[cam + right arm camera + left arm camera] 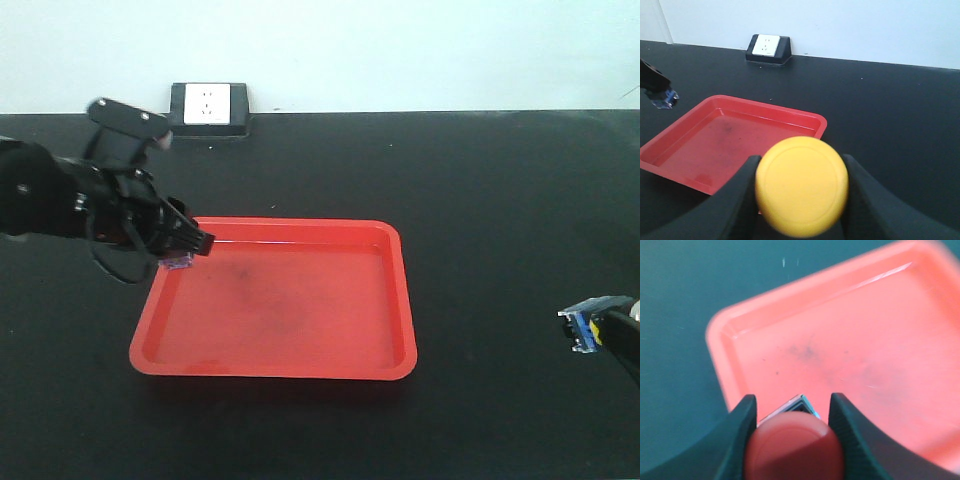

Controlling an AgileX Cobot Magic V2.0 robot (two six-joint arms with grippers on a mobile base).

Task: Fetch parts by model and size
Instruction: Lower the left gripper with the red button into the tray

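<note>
Two push-button switches are both up off the surface, one in each arm's grasp. The red-capped switch (pixel 795 446) sits pinched between the dark fingers (pixel 742 440) of the left gripper (pixel 792 402), its round cap filling the bottom of the left wrist view and a silver corner of its base poking out beyond. From the front that left gripper (pixel 190 245) hangs at the left rim of the red tray (pixel 300 223), close to its far corner, with the switch's bluish base (pixel 178 263) just showing beneath the fingertips. The yellow-capped switch (pixel 801 186) is clamped the same way in the right gripper (pixel 801 161), a finger pressed against each side of the cap. In the front view its blue-and-silver base (pixel 578 331) shows at the far right, well apart from the tray, over the black table (pixel 500 200). The tray floor looks bare apart from some dark smudges. A white socket box (pixel 210 105) stands at the table's back edge against the pale wall (pixel 400 50)
</note>
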